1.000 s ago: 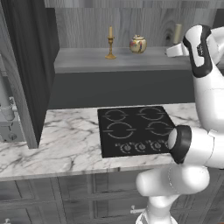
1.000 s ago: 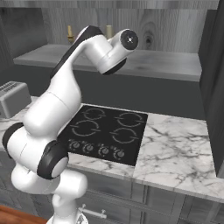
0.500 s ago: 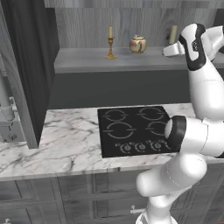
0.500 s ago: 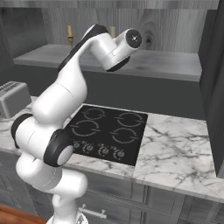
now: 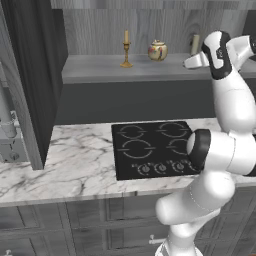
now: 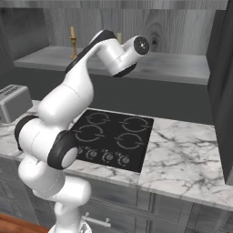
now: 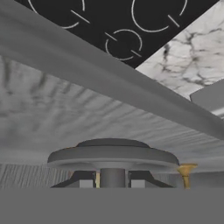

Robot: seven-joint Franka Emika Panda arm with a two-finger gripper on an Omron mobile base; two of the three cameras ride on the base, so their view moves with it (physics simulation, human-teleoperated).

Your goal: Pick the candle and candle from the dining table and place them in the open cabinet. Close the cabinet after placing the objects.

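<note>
Dark grey wood grain lines the back of the open cabinet (image 5: 95, 30), whose pale grey shelf (image 5: 90, 67) runs above a marble worktop (image 5: 75, 165). At far left in the left base view, a tall cabinet door (image 5: 30, 80) stands swung open. The right base view shows a silver toaster (image 6: 13, 102) on the left end of the worktop. Next along the shelf is the taper candle (image 5: 126, 49), thin and yellow, upright in its gold candlestick and well back from the front edge. Just right of it, apart from it, stands a round cream-and-gold jar (image 5: 157, 50). Below these a black cooktop (image 5: 155, 147) is set into the marble, with grey drawers (image 5: 90, 220) under it.

Further right on the shelf is the stubby candle (image 5: 194, 44), pale olive and upright, right at the end of the white arm (image 5: 225, 100), which reaches up from the lower right and into the cabinet. In the hand view the candle's round grey base (image 7: 113, 155) spreads wide just above the dark finger tips (image 7: 87, 179). The jaws are clamped close together on the narrow grey stem between them. Whether the base touches the shelf I cannot tell. The gold foot of the candlestick (image 7: 187, 173) shows beside it in that view, apart from the grey base.
</note>
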